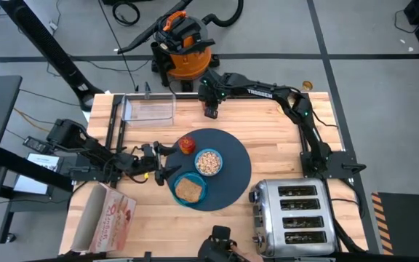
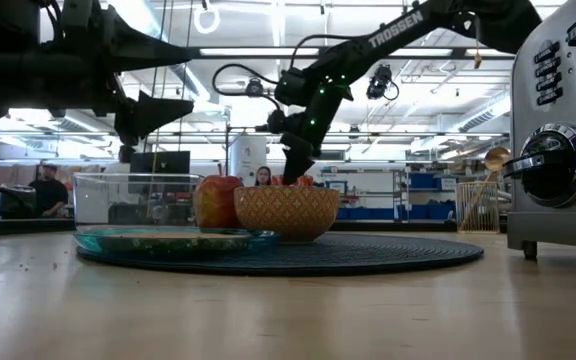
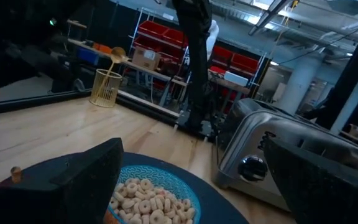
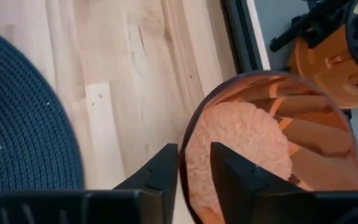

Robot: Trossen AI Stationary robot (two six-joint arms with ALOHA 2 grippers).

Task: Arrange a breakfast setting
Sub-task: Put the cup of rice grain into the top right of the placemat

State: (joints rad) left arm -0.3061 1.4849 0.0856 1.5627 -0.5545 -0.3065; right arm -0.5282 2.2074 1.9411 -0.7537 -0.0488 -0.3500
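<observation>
While the right pincer (image 4: 194,163) closes on the orange cup's (image 4: 272,146) rim, cereal fills the bowl (image 1: 209,161), toast (image 1: 188,190) tops the plate (image 1: 178,180); left pincer (image 1: 167,159) gapes.

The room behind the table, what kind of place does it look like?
Probably a robotics lab or workshop, not a kitchen. Behind the wooden table stand storage racks with red bins, an orange shop vacuum sits on the tiled floor, and a person sits at a desk.

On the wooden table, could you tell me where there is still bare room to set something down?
Free: the wood table between the round dark mat and the right edge, behind the chrome toaster; also the near-left wood between the pink cereal box and mat. Crowded: the mat's left, with teal plate, bowl, left gripper.
</observation>
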